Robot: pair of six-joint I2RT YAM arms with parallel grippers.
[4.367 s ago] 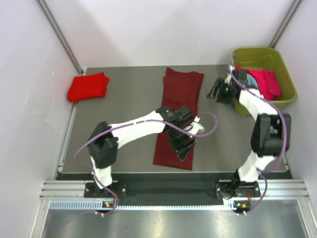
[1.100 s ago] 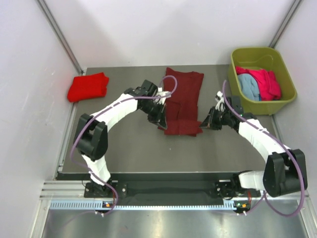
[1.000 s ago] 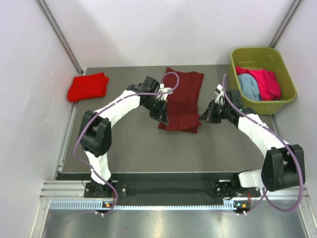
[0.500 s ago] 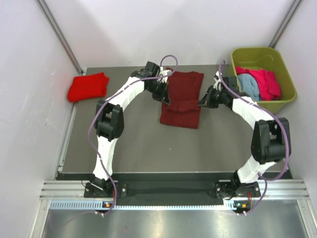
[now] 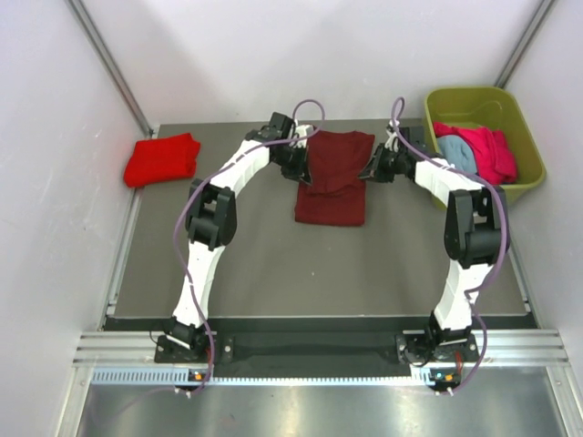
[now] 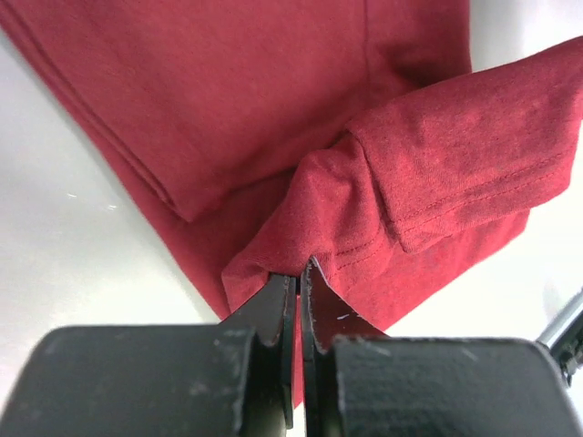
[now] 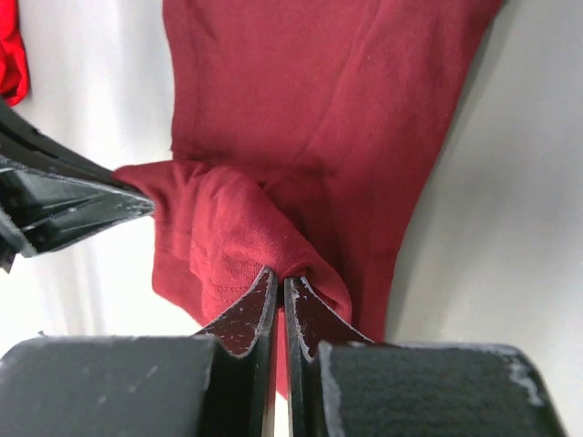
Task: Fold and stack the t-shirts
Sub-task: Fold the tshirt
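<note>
- At the far middle of the grey table (image 5: 237,264), the dark maroon cloth t-shirt (image 5: 332,187) lies partly folded.
- The left gripper (image 6: 299,273) is clamped on a fold at its left edge.
- The right gripper (image 7: 278,278) pinches a fold at its right edge.
- A bright red folded cloth t-shirt (image 5: 162,158) lies far left.
- 1 pink cloth t-shirt (image 5: 487,150) and 1 light blue cloth t-shirt (image 5: 454,151) fill the olive-green plastic tub (image 5: 524,127), far right.
</note>
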